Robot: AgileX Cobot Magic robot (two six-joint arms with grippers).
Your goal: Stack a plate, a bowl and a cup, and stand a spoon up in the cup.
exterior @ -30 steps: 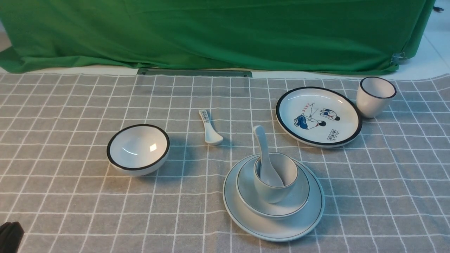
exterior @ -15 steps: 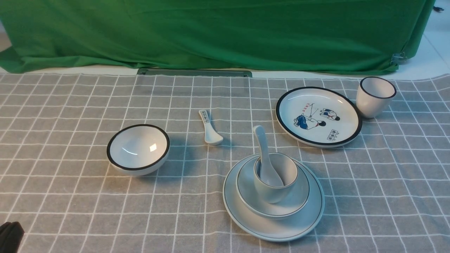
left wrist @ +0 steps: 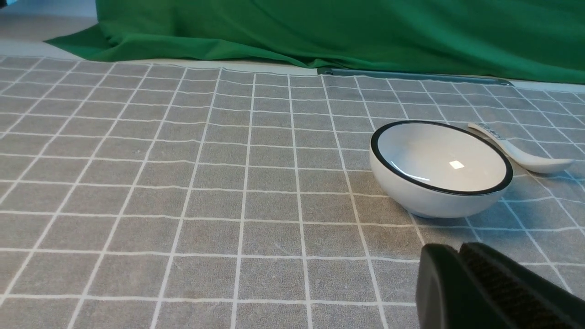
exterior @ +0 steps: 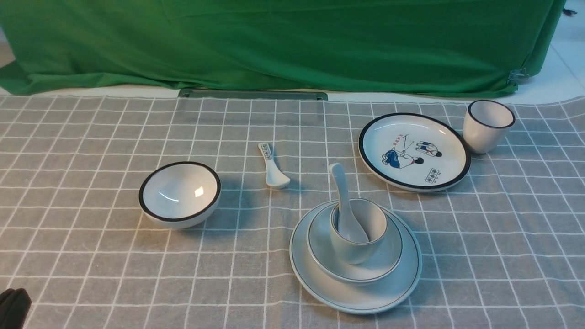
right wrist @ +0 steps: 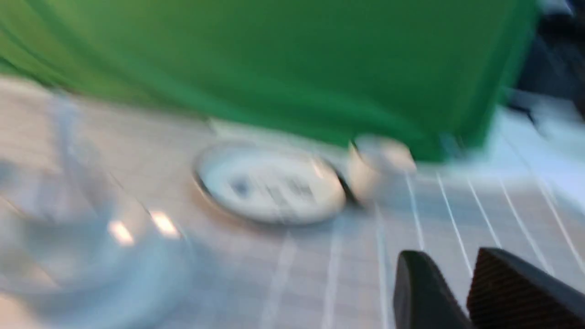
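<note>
In the front view the pale plate point(exterior: 397, 292) lies at the near centre-right of the checked cloth. The shallow bowl point(exterior: 388, 262) sits on it and the grey-green cup point(exterior: 356, 251) sits in the bowl. The long white spoon point(exterior: 340, 187) stands in the cup, its handle leaning away and to the left. My left gripper point(left wrist: 457, 249) is shut and empty, well above the cloth; only a dark corner of it shows at the front view's near left point(exterior: 13, 307). My right gripper point(right wrist: 445, 256) is empty with a narrow gap between its tips. It is out of the front view, and its wrist view is blurred.
A deeper black-rimmed bowl point(exterior: 179, 194) stands at the left, just beyond my left gripper point(left wrist: 441, 169). A short printed spoon point(exterior: 273, 167) lies mid-table. A cartoon plate point(exterior: 414, 151) and a black-rimmed cup point(exterior: 488, 125) stand at the far right. A green cloth point(exterior: 274, 41) hangs behind.
</note>
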